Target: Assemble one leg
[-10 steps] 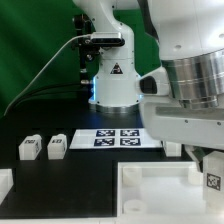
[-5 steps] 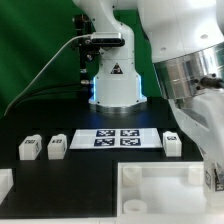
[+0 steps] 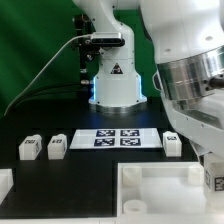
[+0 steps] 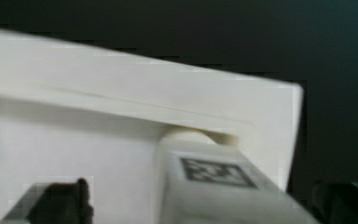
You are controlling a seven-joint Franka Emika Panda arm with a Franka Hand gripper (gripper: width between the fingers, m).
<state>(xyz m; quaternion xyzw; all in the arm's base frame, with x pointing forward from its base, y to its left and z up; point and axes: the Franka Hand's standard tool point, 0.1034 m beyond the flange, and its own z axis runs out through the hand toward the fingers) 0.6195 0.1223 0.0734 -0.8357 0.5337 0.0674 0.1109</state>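
In the wrist view, a leg (image 4: 215, 172), a white block with a black-and-white tag, stands at a corner of the large white tray-like piece (image 4: 87, 110). My gripper (image 4: 185, 205) straddles it with jaws open. The dark left finger (image 4: 62, 200) is clearly apart from the leg, and the other side is blurred. In the exterior view this leg (image 3: 212, 179) sits at the tray piece's (image 3: 160, 185) near right corner, under my arm (image 3: 195, 95). Three more legs lie on the black table: two (image 3: 29, 148) (image 3: 57, 146) at the left, one (image 3: 171, 144) beside the marker board.
The marker board (image 3: 120, 137) lies flat at the middle back. The robot's base (image 3: 113, 85) stands behind it. A white part (image 3: 5, 183) shows at the exterior view's lower left edge. Green backdrop behind.
My arm's wrist has turned, uncovering the leg beside the marker board. The leg at the tray piece's corner has stayed in place.
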